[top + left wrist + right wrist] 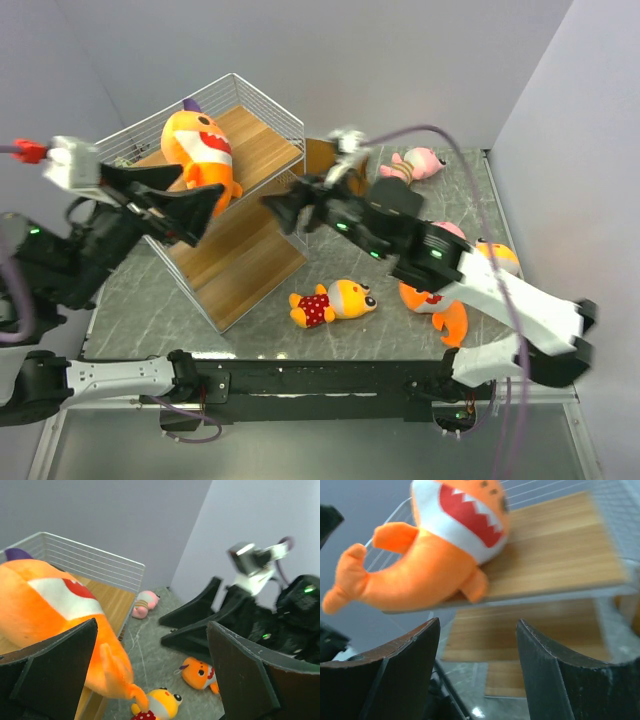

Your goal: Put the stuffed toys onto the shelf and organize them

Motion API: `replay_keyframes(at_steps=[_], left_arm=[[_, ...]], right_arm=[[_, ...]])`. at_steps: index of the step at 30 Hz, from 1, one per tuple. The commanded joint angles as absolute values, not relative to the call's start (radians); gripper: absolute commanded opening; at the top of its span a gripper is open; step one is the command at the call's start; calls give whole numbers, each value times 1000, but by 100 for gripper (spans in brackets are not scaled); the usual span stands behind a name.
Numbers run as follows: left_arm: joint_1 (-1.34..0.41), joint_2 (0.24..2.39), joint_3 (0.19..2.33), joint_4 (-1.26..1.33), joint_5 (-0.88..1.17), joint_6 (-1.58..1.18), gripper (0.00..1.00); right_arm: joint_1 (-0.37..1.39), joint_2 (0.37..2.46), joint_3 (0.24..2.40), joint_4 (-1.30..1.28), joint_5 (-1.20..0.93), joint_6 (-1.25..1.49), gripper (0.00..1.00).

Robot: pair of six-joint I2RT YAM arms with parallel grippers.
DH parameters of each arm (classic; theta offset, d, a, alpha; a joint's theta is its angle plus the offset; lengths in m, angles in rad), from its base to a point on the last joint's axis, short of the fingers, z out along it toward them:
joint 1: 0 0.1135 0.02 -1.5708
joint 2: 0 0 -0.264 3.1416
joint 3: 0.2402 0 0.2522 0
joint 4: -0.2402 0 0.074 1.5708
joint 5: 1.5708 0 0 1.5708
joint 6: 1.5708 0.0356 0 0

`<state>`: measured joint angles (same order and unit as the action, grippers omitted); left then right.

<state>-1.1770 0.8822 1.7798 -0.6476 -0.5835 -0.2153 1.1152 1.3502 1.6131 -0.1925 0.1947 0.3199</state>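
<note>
1. One big orange shark (200,145) lies on the top board of the shelf (262,150). It sits toward the board's left end, with its white toothy mouth turned up and its tail hanging past the edge. Set there, it seems to leave the rest of that board free for more toys.
2. The right jaws (477,630) are spread with nothing between them. They point at the shark from just in front of the top board. The board carries the toy's weight, so no grip looks needed.
3. The left jaws (152,630) stand spread wide and empty, close beside the shark's tail. From there they could likely steady the toy if it slid off the edge.
4. The other toys rest on the counter (130,290):
   - a second shark (445,305), partly under the right arm;
   - a small toy in red dotted clothes (335,302), near the shelf's front;
   - a pink toy (415,163), at the far side.
5. With one toy shelved and no toy in view on the lower boards, the task looks early.
</note>
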Motion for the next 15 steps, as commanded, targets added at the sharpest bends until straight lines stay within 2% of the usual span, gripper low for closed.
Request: replay_keyframes(at_steps=[1,6,15], left_arm=[[-1175,933,1737,-582,-483,-170,96],[-1175,968,1701,-523,-475,-141,97],[-1175,1034,1830,-632,-673,-167,99]], right_arm=[[1103,1120,1436,-175,466,268,70],[1014,1017,1370,-184,382,307,64],[1011,1037,1361,-134,262,379,63]])
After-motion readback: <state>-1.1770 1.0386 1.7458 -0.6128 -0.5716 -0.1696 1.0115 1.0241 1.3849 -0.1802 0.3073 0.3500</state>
